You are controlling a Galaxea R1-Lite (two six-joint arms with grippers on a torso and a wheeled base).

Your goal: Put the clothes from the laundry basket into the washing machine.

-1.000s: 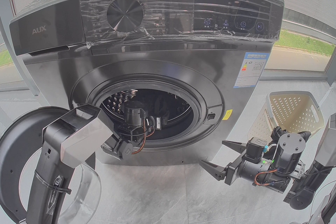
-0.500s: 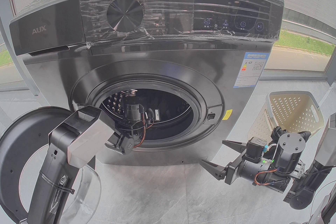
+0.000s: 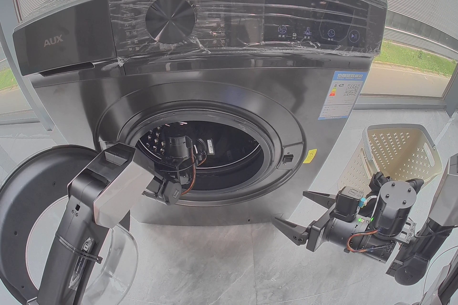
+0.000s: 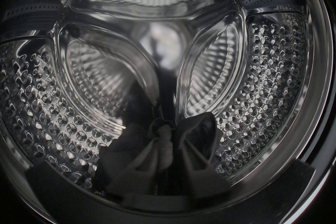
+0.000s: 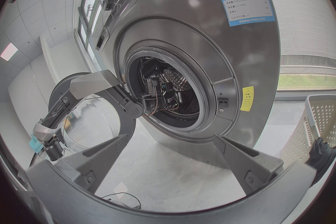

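Observation:
The washing machine (image 3: 229, 82) stands in front of me with its round door (image 3: 28, 191) swung open to the left. My left arm passes through the opening (image 3: 210, 153) into the drum (image 4: 273, 70). In the dim left wrist view my left gripper (image 4: 166, 130) looks shut on a bunched dark and pale garment (image 4: 206, 126) low in the drum. My right gripper (image 3: 292, 209) is open with nothing between its fingers, low over the floor to the right of the machine, also seen as the right gripper (image 5: 168, 137). The beige laundry basket (image 3: 400, 148) is on the floor at the right.
Grey tiled floor (image 3: 214, 263) lies in front of the machine. The open door's glass bowl (image 3: 109, 268) is under my left arm. Windows run behind the machine. The basket wall (image 5: 315, 119) is close to my right arm.
My left wrist has pushed up and farther into the drum opening. The right arm and the basket have stayed where they were.

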